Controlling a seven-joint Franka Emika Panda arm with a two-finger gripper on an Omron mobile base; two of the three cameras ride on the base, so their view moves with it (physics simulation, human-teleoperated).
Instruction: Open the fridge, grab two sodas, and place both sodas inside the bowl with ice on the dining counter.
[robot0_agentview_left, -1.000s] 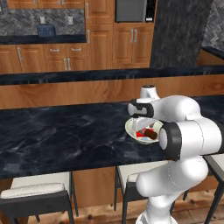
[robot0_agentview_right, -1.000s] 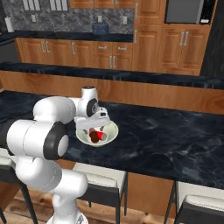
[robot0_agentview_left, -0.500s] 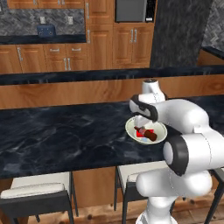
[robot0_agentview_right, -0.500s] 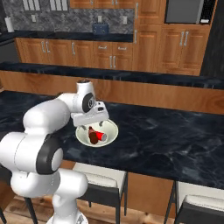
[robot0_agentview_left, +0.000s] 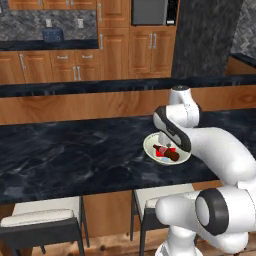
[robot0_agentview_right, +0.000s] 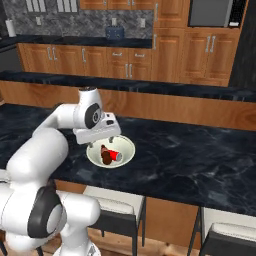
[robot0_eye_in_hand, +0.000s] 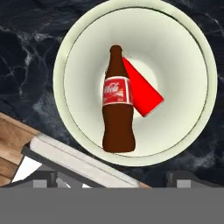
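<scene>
The dark-brown cola bottle (robot0_eye_in_hand: 117, 105) and the short red can (robot0_eye_in_hand: 142, 92) lie touching inside the round cream-white bowl (robot0_eye_in_hand: 192, 65) on the black marble-veined dining counter (robot0_agentview_left: 75, 155). The two-finger gripper (robot0_agentview_right: 100, 141) hangs above the bowl with its jaws wide apart, holding nothing.

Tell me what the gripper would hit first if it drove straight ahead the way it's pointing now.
Most likely the cola bottle lying in the bowl, beside the red can; the open gripper points down at it. Depth is unclear.
</scene>
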